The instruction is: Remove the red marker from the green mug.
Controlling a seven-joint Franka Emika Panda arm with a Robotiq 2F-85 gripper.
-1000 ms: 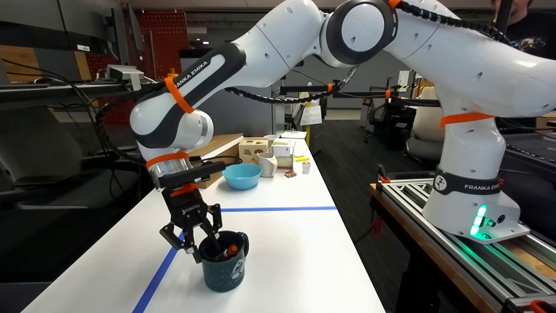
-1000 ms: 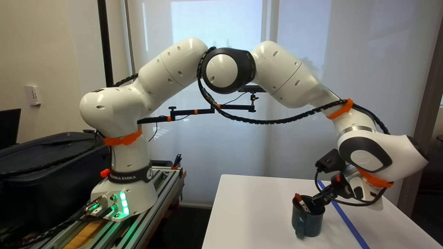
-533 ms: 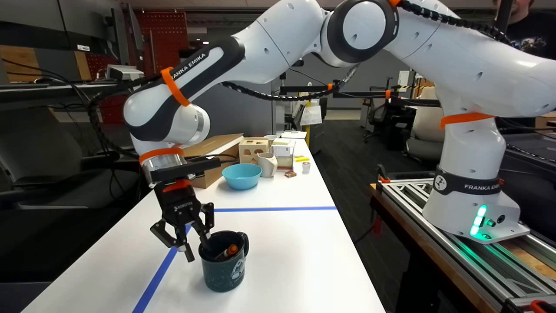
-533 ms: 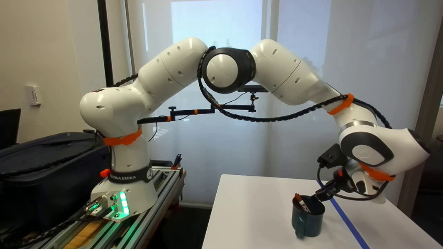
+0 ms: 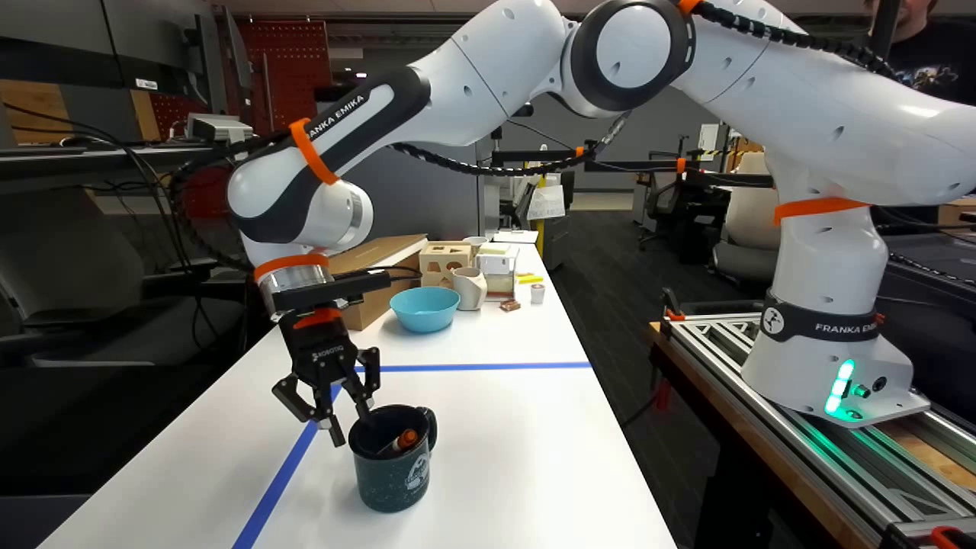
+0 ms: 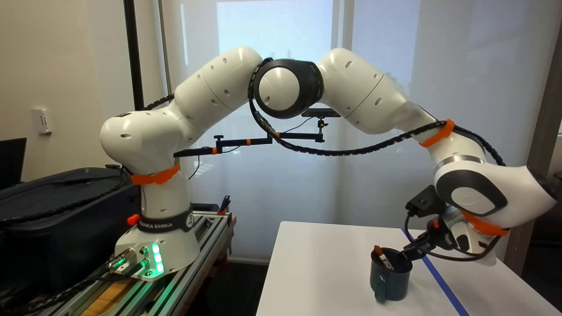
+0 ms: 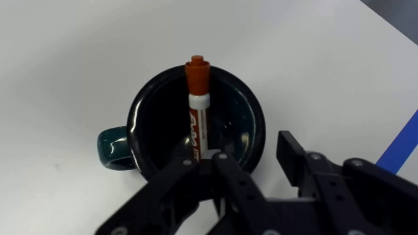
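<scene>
The green mug [image 5: 391, 484] stands upright on the white table, also in an exterior view [image 6: 390, 283] and the wrist view [image 7: 258, 130]. The red marker [image 7: 198, 107] leans inside it, its orange-red cap at the rim and its lower end hidden. The marker also shows in both exterior views [image 5: 404, 440] [image 6: 383, 257]. My gripper [image 5: 351, 427] is open and empty, tilted at the mug's rim on the side away from the handle. In the wrist view [image 7: 249, 153] one finger covers part of the mug opening and the marker's lower part; the other is outside the mug.
A light blue bowl [image 5: 425, 309], a white pitcher [image 5: 470, 288], a wooden shape box [image 5: 442, 263] and a cardboard box [image 5: 393, 259] stand farther along the table. Blue tape lines [image 5: 488, 367] run across it. The robot base stands on a separate bench [image 5: 751, 381].
My gripper has drawn back and up; the finger that was down in the mug is now at its rim. The gripper stayed open. Mug and marker have not moved.
</scene>
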